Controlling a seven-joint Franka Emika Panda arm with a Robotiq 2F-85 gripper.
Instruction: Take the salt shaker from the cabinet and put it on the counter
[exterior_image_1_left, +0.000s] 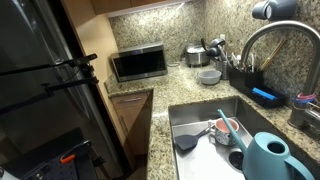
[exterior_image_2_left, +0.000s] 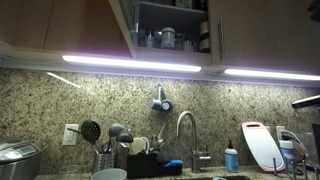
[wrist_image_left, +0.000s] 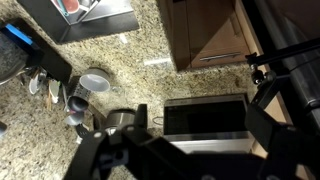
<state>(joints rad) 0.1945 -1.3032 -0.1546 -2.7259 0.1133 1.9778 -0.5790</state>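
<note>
The open upper cabinet (exterior_image_2_left: 172, 14) shows in an exterior view, with several small jars and shakers (exterior_image_2_left: 168, 38) on its shelf. I cannot tell which one is the salt shaker. The speckled granite counter (exterior_image_1_left: 180, 85) also shows in the wrist view (wrist_image_left: 140, 45). My gripper (wrist_image_left: 198, 132) looks down at a slant toward the microwave (wrist_image_left: 205, 118) from well above the counter. Its dark fingers are spread apart with nothing between them. The dark refrigerator (exterior_image_1_left: 55, 75) fills the left of an exterior view.
On the counter stand a microwave (exterior_image_1_left: 139, 63), a white bowl (wrist_image_left: 95, 81), a rice cooker (exterior_image_1_left: 195, 55) and a utensil holder (exterior_image_2_left: 104, 158). The sink (exterior_image_1_left: 200, 112) holds dishes, and a teal watering can (exterior_image_1_left: 268, 158) is beside the faucet (exterior_image_2_left: 186, 128). Wooden drawers (wrist_image_left: 205, 35) lie below.
</note>
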